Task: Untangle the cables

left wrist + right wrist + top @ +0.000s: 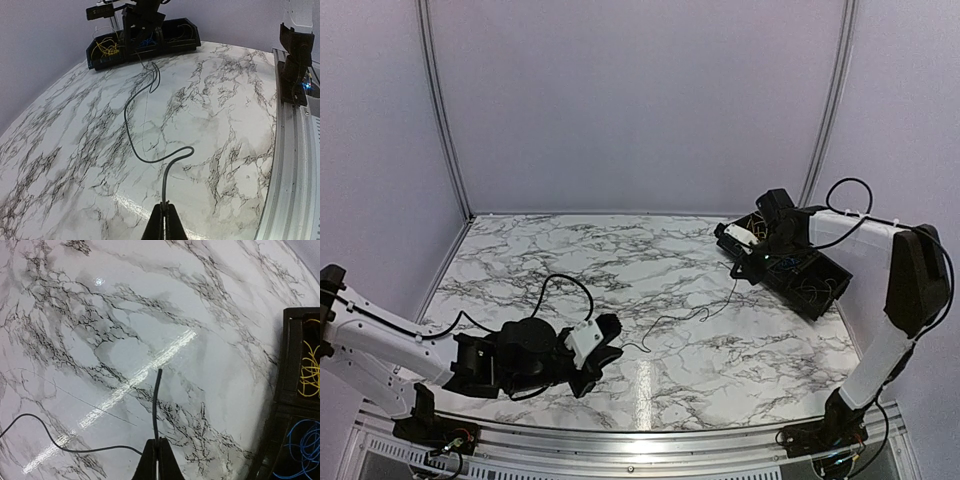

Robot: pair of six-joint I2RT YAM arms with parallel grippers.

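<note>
Our left hand (164, 217) clenches a thin black cable (131, 135) that curves over the glossy marbled counter (225, 125) toward the black bin (186, 45), where yellow cables (107, 48) and blue cables (304, 442) lie coiled. Beside the bin, our right hand (157, 454) pinches a stiff black cable end (156, 400).

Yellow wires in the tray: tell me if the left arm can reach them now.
Probably not: the left gripper is shut on the black cable, the tray lies across the table, and the right arm hangs over it.
</note>
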